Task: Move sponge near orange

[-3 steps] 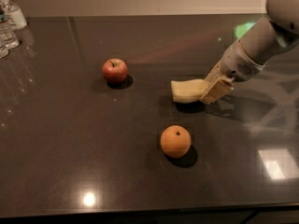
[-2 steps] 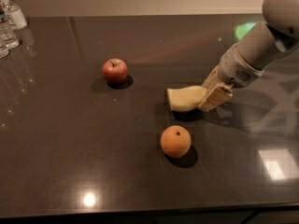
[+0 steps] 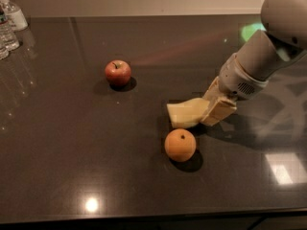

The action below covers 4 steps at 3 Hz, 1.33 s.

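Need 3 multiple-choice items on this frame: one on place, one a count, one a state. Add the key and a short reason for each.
1. Where is the sponge relative to the orange?
A) just beyond it, close by
B) far off at the left edge
C) underneath it

2. How many fruits are on the table?
A) one
B) two
C) four

3. The gripper is:
A) open, hovering with nothing in it
B) opening at the sponge's right end
C) shut on the orange

Key:
1 A: the sponge sits directly above the orange in the camera view, close to it.
2 B: only a red apple and the orange show.
3 B: the gripper, right of centre, is opening at the sponge's right end.
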Tool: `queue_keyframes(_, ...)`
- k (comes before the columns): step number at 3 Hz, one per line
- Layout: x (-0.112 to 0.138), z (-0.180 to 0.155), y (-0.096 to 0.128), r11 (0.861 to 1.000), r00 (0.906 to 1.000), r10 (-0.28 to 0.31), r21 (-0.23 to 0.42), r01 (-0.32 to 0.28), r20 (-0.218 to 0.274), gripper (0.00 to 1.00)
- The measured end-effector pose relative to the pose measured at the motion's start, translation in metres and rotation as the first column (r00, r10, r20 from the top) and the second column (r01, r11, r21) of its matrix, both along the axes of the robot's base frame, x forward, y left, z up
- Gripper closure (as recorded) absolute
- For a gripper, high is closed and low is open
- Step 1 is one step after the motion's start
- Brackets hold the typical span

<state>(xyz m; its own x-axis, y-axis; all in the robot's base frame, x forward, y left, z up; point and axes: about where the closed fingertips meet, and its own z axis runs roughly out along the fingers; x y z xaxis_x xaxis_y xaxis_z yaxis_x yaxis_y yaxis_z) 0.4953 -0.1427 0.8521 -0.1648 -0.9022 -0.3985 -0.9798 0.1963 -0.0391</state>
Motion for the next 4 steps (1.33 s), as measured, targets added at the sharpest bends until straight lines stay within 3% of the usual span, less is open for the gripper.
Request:
queue_keyframes(1, -0.0071, -0.0042, 0.0028, 1.000, 0.9998, 0.017, -0.013, -0.017, -0.007, 0.59)
queue_keyframes(2, -0.0129, -0.0046, 0.0065, 0.999, 0.9993, 0.034, -0.009, -0.034, -0.014, 0.27)
queue_keyframes(3, -0.0131, -0.0043, 0.0072, 0.999, 0.9993, 0.035, -0.010, -0.035, -0.013, 0.05)
queue_keyframes(4, -0.0134, -0.0041, 0.0077, 0.999, 0.9993, 0.036, -0.011, -0.036, -0.012, 0.00)
